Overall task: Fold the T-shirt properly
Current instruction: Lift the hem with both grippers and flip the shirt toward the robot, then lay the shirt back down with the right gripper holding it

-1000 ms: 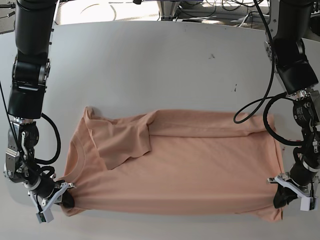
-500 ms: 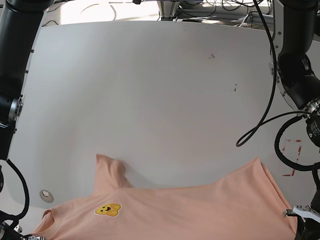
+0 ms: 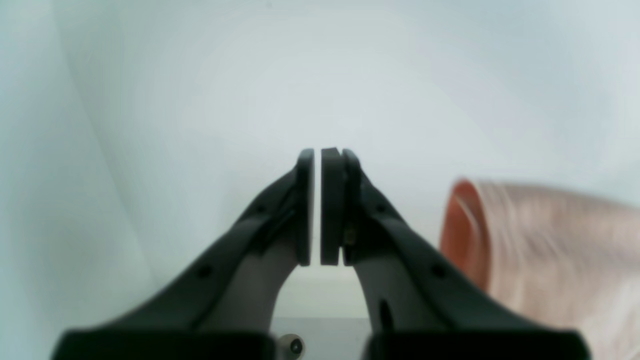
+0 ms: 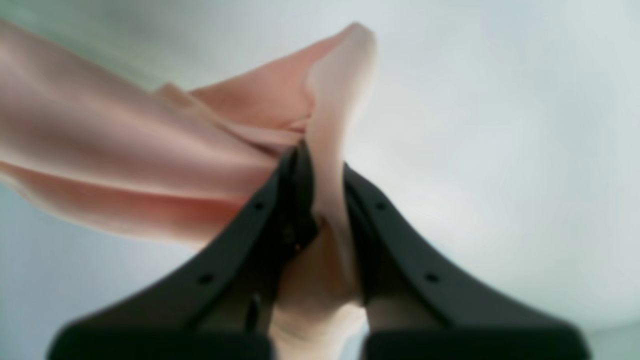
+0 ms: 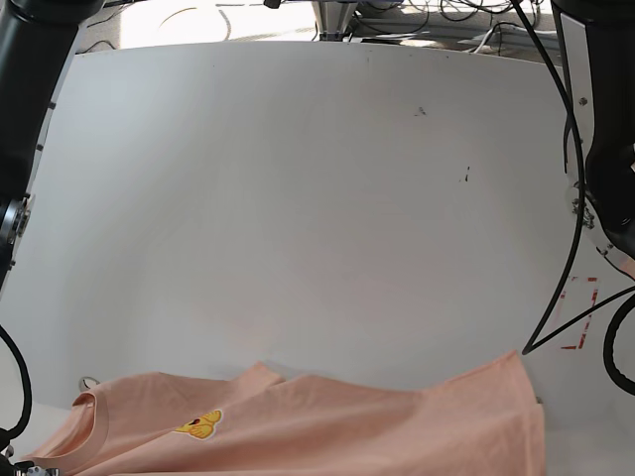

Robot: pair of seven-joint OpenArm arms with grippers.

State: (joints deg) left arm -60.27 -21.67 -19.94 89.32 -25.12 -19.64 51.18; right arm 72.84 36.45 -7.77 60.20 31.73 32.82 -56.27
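White table (image 5: pixel 298 198) fills my base view, with cables along its far edge. The T-shirt (image 5: pixel 327 426) hangs across the bottom, 5 to 7 o'clock, yellow emblem (image 5: pixel 201 425) facing me. My right gripper (image 4: pixel 320 165) is clamped on a fold of cloth. My left gripper (image 3: pixel 318 200) is nearly closed and empty, cloth at its 4 o'clock.

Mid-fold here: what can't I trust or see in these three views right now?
- Base view: both grippers lie below the bottom edge; the T-shirt is cut off there too.
- Left wrist: left gripper shut with no cloth between its fingers; shirt blurred.
- Right wrist: right gripper pinches cloth; which part is unclear.
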